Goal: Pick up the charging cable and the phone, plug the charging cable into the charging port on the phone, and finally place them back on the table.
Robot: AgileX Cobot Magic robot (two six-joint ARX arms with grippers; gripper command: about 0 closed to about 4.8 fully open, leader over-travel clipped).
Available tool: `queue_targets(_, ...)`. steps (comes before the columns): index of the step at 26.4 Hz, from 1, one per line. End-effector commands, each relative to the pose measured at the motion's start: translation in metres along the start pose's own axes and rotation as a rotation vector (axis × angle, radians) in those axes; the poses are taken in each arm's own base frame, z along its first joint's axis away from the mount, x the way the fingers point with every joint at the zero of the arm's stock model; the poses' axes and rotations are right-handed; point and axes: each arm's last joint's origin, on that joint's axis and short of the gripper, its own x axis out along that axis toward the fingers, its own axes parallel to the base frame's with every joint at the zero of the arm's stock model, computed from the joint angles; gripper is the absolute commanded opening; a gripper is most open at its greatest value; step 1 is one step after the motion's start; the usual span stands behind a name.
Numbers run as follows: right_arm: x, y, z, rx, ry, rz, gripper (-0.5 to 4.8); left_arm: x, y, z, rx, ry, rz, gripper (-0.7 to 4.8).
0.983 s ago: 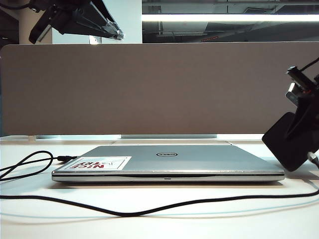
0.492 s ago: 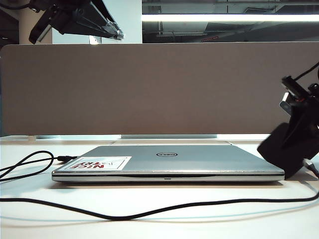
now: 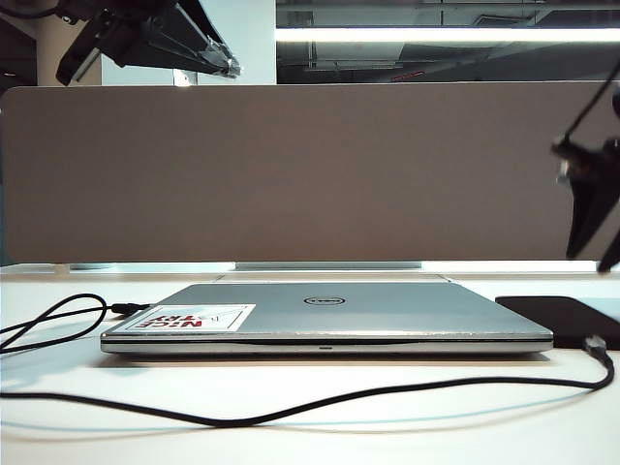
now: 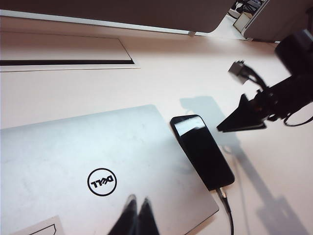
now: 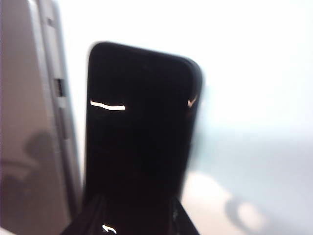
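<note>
The black phone (image 3: 562,315) lies flat on the white table (image 3: 407,436), just right of the laptop. The charging cable (image 3: 291,412) runs across the table in front of the laptop, and its plug (image 3: 593,343) sits at the phone's near short edge. From the left wrist, the phone (image 4: 203,149) shows the plug (image 4: 222,195) in its end. My right gripper (image 3: 589,260) hangs above the phone, open and apart from it. In its own view the phone (image 5: 139,132) fills the space beyond its spread fingers (image 5: 85,220). My left gripper (image 4: 137,218) is shut and empty, high over the laptop.
A closed silver Dell laptop (image 3: 329,315) with a red-lettered sticker (image 3: 189,317) fills the middle of the table. Cable loops (image 3: 58,320) lie at its left. A grey-brown divider panel (image 3: 291,174) runs along the back edge. The left gripper (image 3: 221,64) hangs at the upper left.
The right gripper lowered the tilted phone onto the table, opened and let it go. The cable end dropped with the phone. The left arm stayed still.
</note>
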Motion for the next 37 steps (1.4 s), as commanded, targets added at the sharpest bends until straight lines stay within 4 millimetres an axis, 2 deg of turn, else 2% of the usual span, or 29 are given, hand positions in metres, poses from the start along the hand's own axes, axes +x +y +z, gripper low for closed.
queue_targets(1, -0.025, 0.013, -0.001, -0.024, -0.037, -0.004, 1.45, -0.002, -0.002, 0.004, 0.007, -0.019, -0.009, -0.05)
queue_targets(2, -0.032, 0.016, -0.003, -0.034, -0.054, -0.005, 1.21, -0.003, -0.002, 0.004, 0.007, -0.018, -0.009, -0.05)
queue_targets(3, -0.048, 0.025, -0.009, -0.053, -0.089, -0.021, 0.13, -0.005, -0.002, 0.004, 0.005, -0.012, -0.006, -0.05)
queue_targets(4, -0.055, 0.029, -0.012, -0.061, -0.107, -0.026, -0.07, -0.007, -0.001, 0.003, 0.005, -0.002, 0.002, -0.05)
queue_targets(5, -0.073, 0.038, -0.019, -0.087, -0.158, -0.032, -0.06, -0.009, 0.001, 0.001, 0.02, 0.028, 0.023, -0.05)
queue_targets(11, -0.124, 0.064, -0.045, -0.189, -0.379, -0.061, -0.06, -0.015, 0.007, -0.013, 0.038, 0.162, 0.074, -0.05)
queue_targets(15, -0.144, 0.075, -0.068, -0.262, -0.544, -0.073, -0.06, -0.019, 0.011, -0.025, 0.035, 0.181, 0.082, -0.05)
queue_targets(16, -0.148, 0.077, -0.084, -0.28, -0.612, -0.098, -0.06, -0.02, 0.014, -0.033, 0.034, 0.193, 0.086, -0.05)
queue_targets(18, -0.149, 0.077, -0.1, -0.291, -0.658, -0.123, -0.06, -0.022, 0.017, -0.042, 0.031, 0.21, 0.092, -0.05)
queue_targets(20, -0.145, 0.076, -0.124, -0.321, -0.735, -0.134, -0.06, -0.025, 0.022, -0.055, 0.03, 0.215, 0.094, -0.05)
queue_targets(24, -0.137, 0.074, -0.151, -0.346, -0.82, -0.145, -0.06, -0.03, 0.027, -0.069, 0.047, 0.179, 0.08, -0.05)
queue_targets(28, -0.13, 0.071, -0.179, -0.297, -0.923, -0.123, -0.06, -0.032, 0.031, -0.079, 0.125, 0.141, 0.06, -0.05)
queue_targets(31, -0.113, 0.063, -0.211, -0.278, -1.003, -0.137, -0.06, -0.033, 0.037, -0.094, 0.168, 0.09, 0.043, -0.05)
queue_targets(37, -0.092, 0.052, -0.242, -0.25, -1.084, -0.169, -0.06, -0.032, 0.043, -0.106, 0.25, 0.048, 0.029, -0.05)
